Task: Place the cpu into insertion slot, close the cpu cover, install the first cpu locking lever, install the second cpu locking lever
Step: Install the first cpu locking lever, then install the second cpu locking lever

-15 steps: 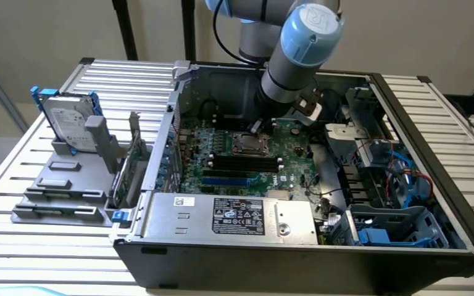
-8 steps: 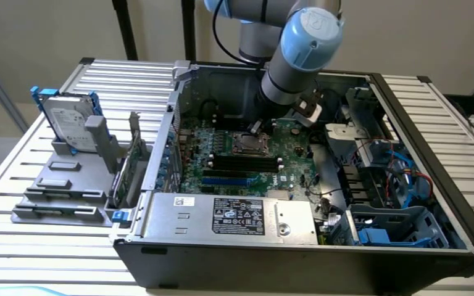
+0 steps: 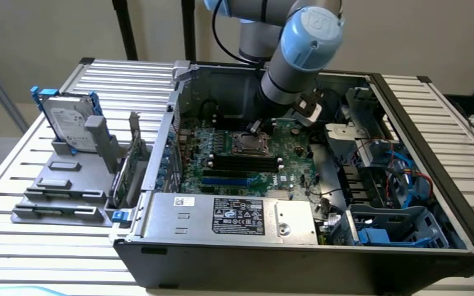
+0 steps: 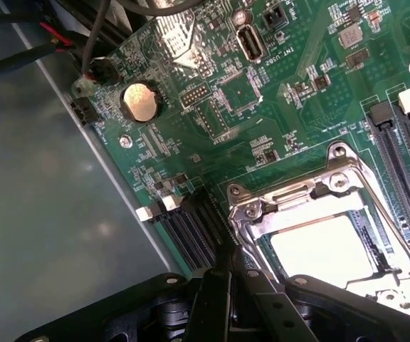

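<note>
The insertion slot (image 3: 249, 143) sits mid-board on the green motherboard inside the open computer case. In the wrist view the cpu (image 4: 326, 246) lies in the slot, its bright pale top showing through the cut-out. The silver cpu cover (image 4: 297, 203) lies down flat over it. My gripper (image 3: 257, 127) hangs just above the slot's far side in the exterior view. In the wrist view my gripper (image 4: 225, 258) has its black fingers drawn together into one narrow tip, at the corner of the cover's frame. Whether the tip touches the metal there is unclear.
Long black memory slots (image 3: 245, 162) (image 4: 397, 157) run beside the socket. A coin battery (image 4: 139, 102) sits on the board. The power supply (image 3: 229, 216) fills the case's near side. A blue drive cage (image 3: 394, 228) is at the exterior view's right, a hard drive (image 3: 68, 123) outside at its left.
</note>
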Robot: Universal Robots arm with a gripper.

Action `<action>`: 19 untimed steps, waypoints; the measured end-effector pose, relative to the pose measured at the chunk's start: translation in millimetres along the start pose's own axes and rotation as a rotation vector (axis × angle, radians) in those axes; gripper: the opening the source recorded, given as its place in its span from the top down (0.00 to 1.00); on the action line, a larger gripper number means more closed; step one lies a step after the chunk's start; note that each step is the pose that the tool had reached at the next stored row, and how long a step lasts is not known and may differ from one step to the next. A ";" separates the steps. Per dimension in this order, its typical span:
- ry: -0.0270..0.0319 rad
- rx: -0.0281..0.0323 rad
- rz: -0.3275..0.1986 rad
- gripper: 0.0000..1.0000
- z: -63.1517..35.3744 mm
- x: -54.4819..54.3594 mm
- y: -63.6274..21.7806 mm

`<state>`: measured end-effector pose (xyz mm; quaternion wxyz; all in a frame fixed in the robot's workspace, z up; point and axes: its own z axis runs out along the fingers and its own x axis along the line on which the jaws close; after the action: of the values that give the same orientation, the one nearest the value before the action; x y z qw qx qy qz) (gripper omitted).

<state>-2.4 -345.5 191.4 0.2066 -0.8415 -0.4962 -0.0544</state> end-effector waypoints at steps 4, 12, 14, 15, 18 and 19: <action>-0.0004 -0.0001 0.000 0.89 0.1 -6.0 -9.3; 0.0006 0.0004 0.000 0.89 -4.3 -8.2 -14.9; 0.0005 0.0004 0.000 0.89 -4.5 -8.5 -14.8; 0.0005 0.0004 0.000 0.89 -4.5 -8.6 -14.7; 0.0005 0.0004 0.000 0.89 -4.6 -8.7 -14.7; 0.0005 0.0004 0.000 0.89 -4.6 -8.7 -14.7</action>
<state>-18.8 -348.3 197.3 0.2069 -0.8415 -0.4962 -0.0545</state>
